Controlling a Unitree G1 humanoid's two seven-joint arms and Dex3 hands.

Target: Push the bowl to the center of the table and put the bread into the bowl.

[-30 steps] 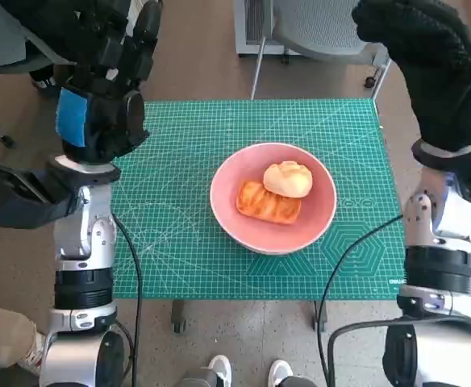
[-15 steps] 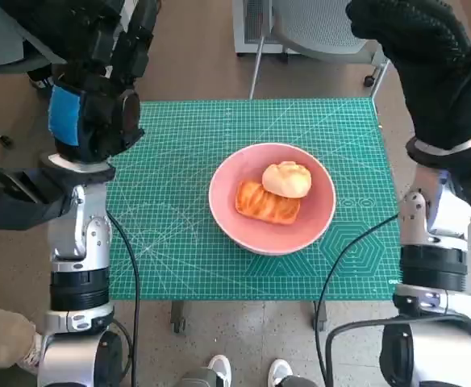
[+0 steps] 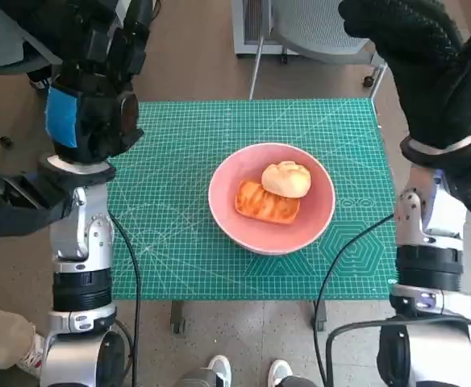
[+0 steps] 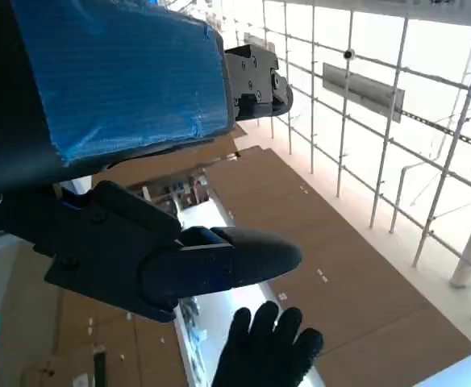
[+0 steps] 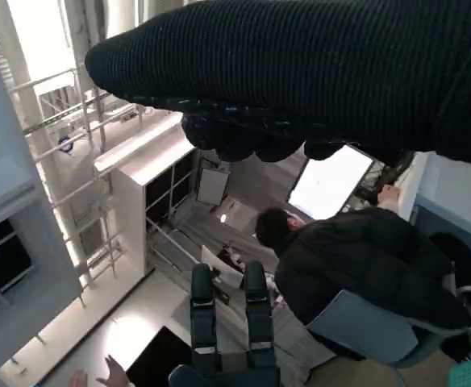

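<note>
I see the pink bowl [image 3: 272,197] sitting near the middle of the green mat [image 3: 179,161] on the counter, with a round bun [image 3: 287,179] and a flat striped pastry [image 3: 267,202] inside it. My left robot hand [image 3: 94,97] and right robot hand [image 3: 429,68] are raised, holding nothing, fingers apart. The bread looks soft and light, so I would hold its sides gently.
</note>
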